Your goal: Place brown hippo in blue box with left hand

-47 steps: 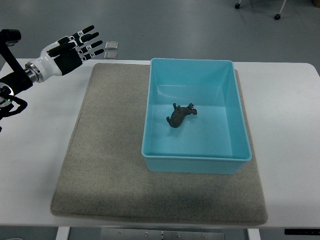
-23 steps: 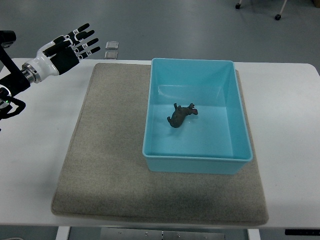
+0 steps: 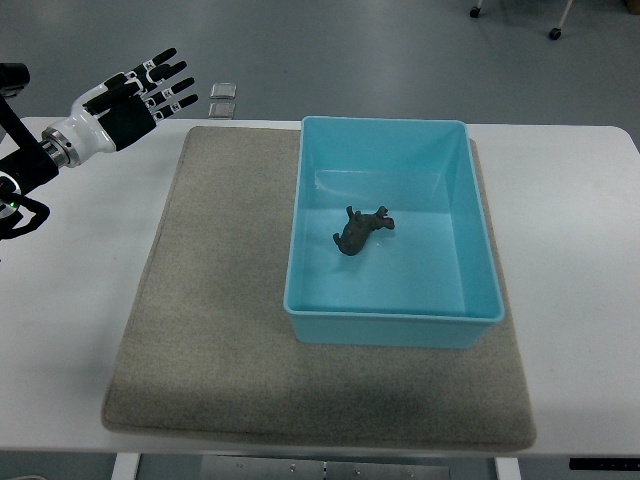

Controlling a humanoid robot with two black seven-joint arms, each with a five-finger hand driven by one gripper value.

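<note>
One brown hippo [image 3: 362, 230] is found lying on the floor of the blue box [image 3: 480, 290], apparently on its side. Placement is judged complete. The left hand [image 3: 135, 95] is held at ten o'clock, fingers spread, nothing grasped.

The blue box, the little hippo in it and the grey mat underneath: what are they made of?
The blue box looks like smooth moulded plastic: its walls catch soft reflections. The brown hippo seems matte, perhaps rubber or hard plastic; too small to tell. The grey mat looks like felt or short carpet, dull and fuzzy.
</note>
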